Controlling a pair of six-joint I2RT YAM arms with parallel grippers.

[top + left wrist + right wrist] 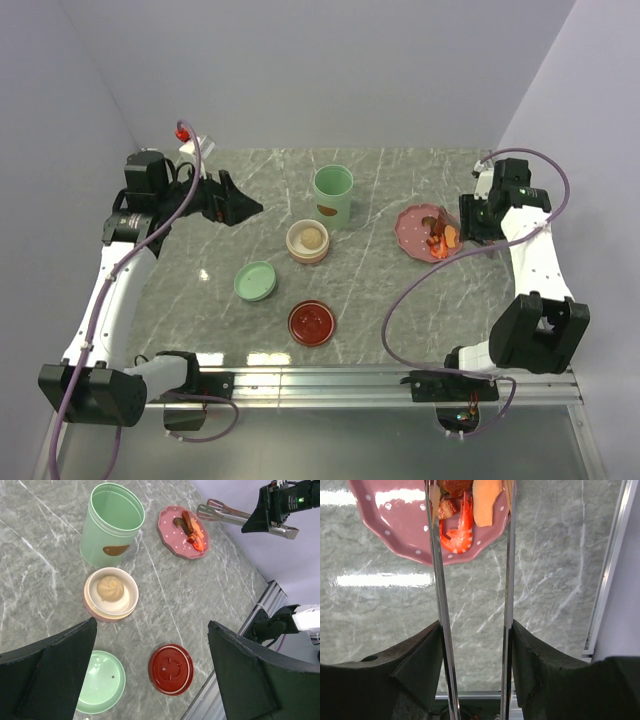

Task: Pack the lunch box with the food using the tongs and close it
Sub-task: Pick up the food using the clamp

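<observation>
Presently the right gripper [476, 630] stands partly closed, clamped on the two spread arms of long thin silver metal tongs [440, 580]. These arms reach over the round pink dotted plate [395, 525], the small orange and reddish-brown food pieces [460, 532] seen between them. Farther back left, the left gripper [152, 630] gapes wide, holding nothing

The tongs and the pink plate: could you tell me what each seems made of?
The tongs look like polished metal, likely steel: thin silvery arms with bright glints. The pink plate looks like glazed ceramic or plastic; its glossy, white-dotted surface leaves that open.
</observation>
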